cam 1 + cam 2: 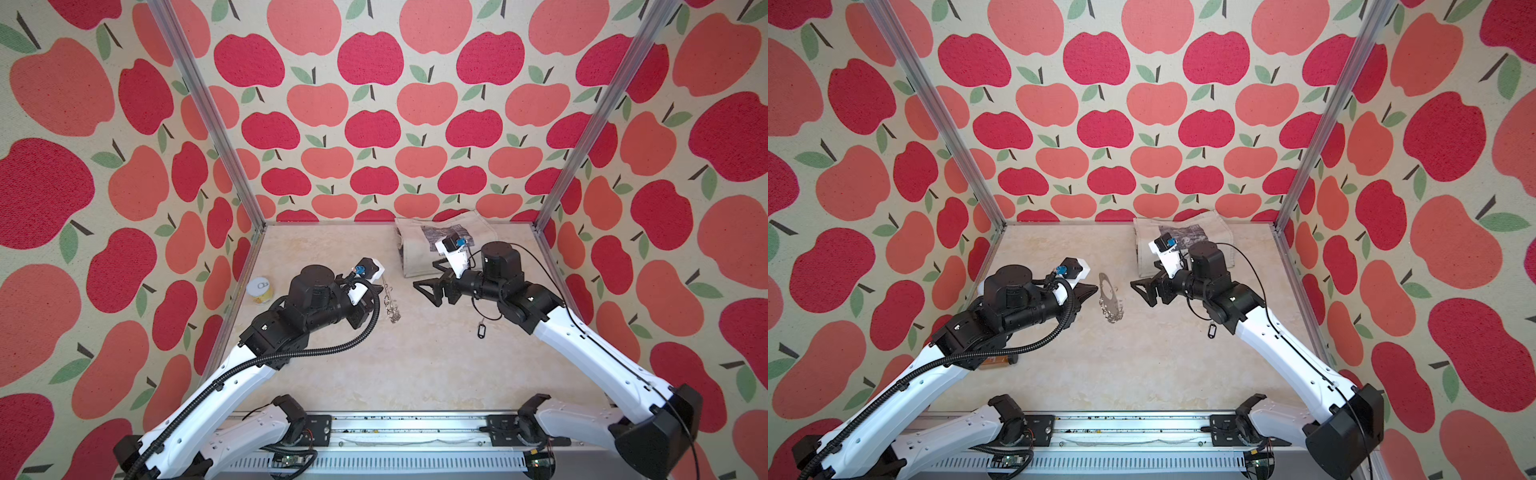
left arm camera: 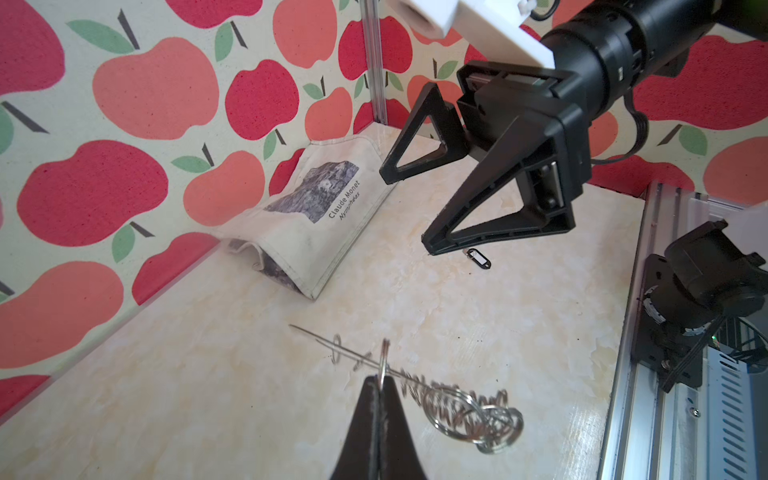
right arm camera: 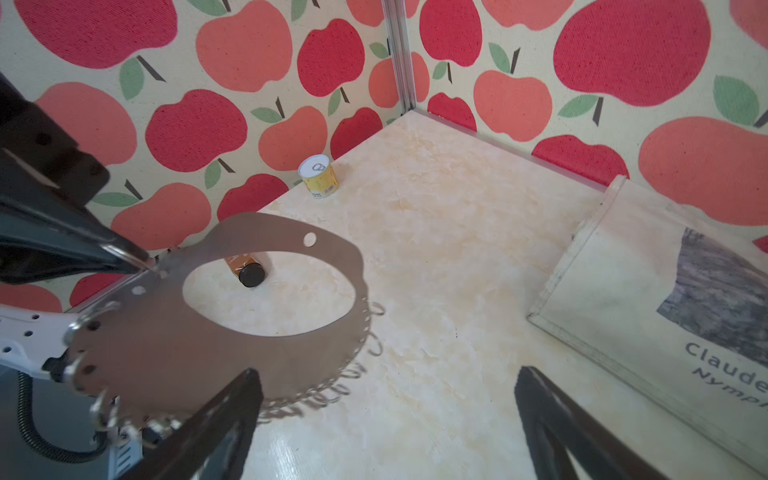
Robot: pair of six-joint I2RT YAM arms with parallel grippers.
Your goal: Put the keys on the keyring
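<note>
The keyring (image 1: pixel 1108 297), a flat crescent plate fringed with small silver rings, is pinched at its rim by the closed fingers of the left gripper (image 2: pixel 380 380) and appears to be held clear of the table (image 1: pixel 415 365). The keys (image 1: pixel 1212 331) are seen lying flat on the table at about 4 o'clock from the plate, under the right arm and behind the right gripper (image 1: pixel 1142 294), whose fingers are spread wide and empty. Several failures can be expected from here. Because the plate is gripped only at a thin edge, it could be pivoted or knocked loose if it is bumped by the right fingers, which stand just beside it. The rings are rendered blurred in the right wrist view, so a chosen ring may be hard to locate. The black-framed tag is tiny and lies flush on the table, so it could be pushed away rather than picked up, or it could be seized at an awkward angle for threading.
</note>
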